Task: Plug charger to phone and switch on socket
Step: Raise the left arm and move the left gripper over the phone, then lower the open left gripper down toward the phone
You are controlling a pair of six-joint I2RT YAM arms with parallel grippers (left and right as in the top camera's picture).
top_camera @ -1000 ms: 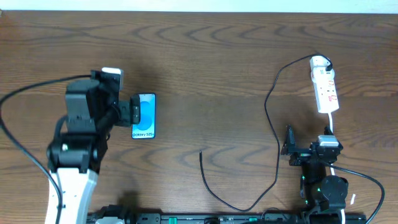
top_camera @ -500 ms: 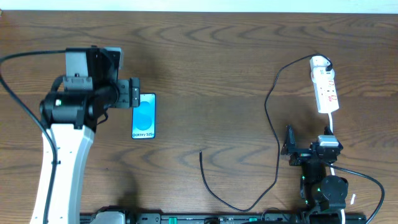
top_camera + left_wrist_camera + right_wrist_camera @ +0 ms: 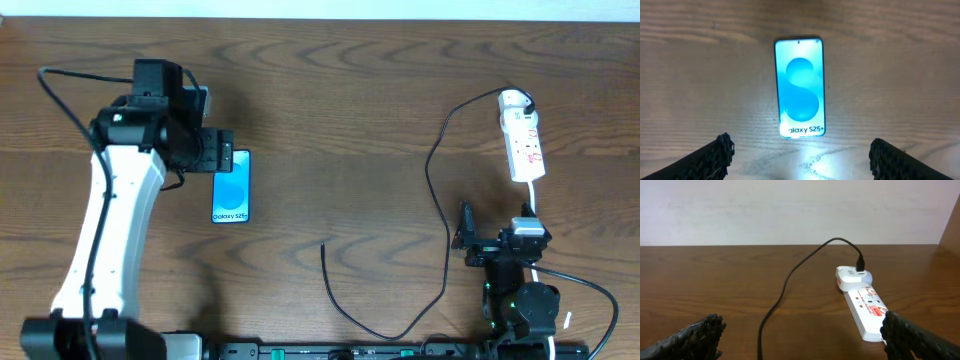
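Left arm's swung farther out, left gripper point(image 3: 801, 150) jaws apart over the phone point(image 3: 231, 186) at left, right gripper point(image 3: 466, 235) wide open near the socket point(image 3: 524, 145), so plugging-in looks barely begun and next calls for pinching the loose charger point(image 3: 340, 300) tip mid-table.

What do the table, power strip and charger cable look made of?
Table: wood or wood-look laminate; dark grain, slight sheen.
Power strip: white plastic, probably; smooth moulded shell.
Charger cable: black, likely rubbery jacket; matte, lies in loose curves.

A dark wooden table point(image 3: 330, 100) is stretching left to right, and a pale wall point(image 3: 790, 210) is rising behind its far edge
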